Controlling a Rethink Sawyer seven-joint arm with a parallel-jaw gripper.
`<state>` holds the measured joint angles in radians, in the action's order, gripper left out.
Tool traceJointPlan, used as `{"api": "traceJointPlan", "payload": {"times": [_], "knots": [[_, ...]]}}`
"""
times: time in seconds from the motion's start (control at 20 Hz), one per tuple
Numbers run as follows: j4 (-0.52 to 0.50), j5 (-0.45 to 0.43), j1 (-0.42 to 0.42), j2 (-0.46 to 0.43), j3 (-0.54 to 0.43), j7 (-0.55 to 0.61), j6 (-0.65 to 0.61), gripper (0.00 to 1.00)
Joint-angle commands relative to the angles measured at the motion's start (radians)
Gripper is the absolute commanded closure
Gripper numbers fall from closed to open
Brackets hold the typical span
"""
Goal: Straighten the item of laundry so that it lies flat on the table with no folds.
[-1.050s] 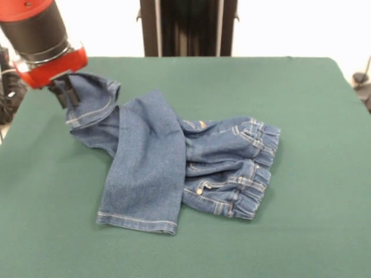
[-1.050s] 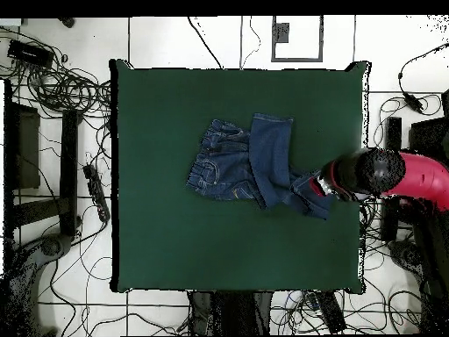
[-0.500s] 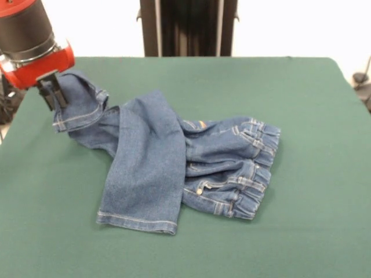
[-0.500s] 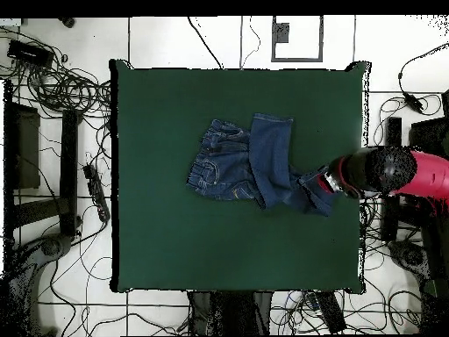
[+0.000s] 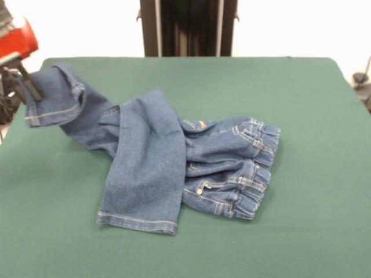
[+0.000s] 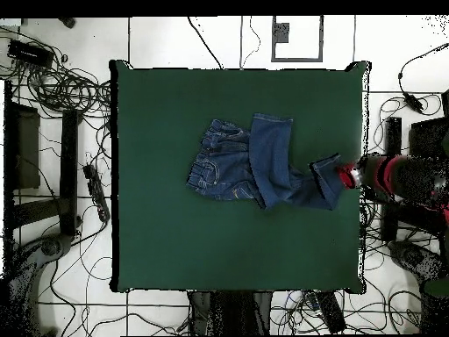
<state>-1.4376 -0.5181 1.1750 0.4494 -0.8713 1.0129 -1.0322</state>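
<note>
In the front view the arm is almost wholly cut off at the top left corner: only a red edge and the dark gripper (image 5: 26, 81) below it show, and its fingers are closed on the hem of one leg of the jeans (image 5: 174, 165), holding that cuff up off the table (image 5: 313, 231) at the far left. Where exactly the fingers meet the cloth is hard to make out, since the raised cuff folds round them. From the cuff the leg runs down and right to the rest of the jeans, which lie about mid-table. The other leg is folded across the middle, its hem toward the near side, and it hides the part of the seat beneath it. The gathered waistband lies bunched at the right, with a metal button showing near its near edge. A dark upright post (image 5: 188, 28) stands beyond the far edge, cut off at the top. In the overhead view the jeans (image 6: 250, 162) lie a little right of the table's (image 6: 158, 246) centre, waistband to the left, one leg folded toward the far side, the other stretched right to the table's right edge. There the gripper (image 6: 345, 175) meets the cuff, but its fingers are too small to tell apart. The red and black arm (image 6: 408, 180) reaches in from the right and is cut off at the edge. Cables (image 6: 53, 83) and dark stands (image 6: 70, 167) lie on the tiled floor around the table, none on it.
</note>
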Motion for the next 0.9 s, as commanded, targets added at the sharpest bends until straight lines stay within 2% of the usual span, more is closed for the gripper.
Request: {"api": "traceJointPlan", "payload": {"times": [0.05, 0.55, 0.75, 0.9], "knots": [[-0.093, 0.024, 0.021, -0.113, -0.143, -0.357, 0.044, 1.0], [-0.038, -0.013, 0.056, -0.236, -0.168, -0.451, 0.024, 1.0], [-0.022, -0.007, 0.065, -0.27, -0.18, -0.463, 0.027, 1.0], [-0.018, 0.02, 0.094, -0.309, -0.227, -0.516, 0.026, 1.0]]}}
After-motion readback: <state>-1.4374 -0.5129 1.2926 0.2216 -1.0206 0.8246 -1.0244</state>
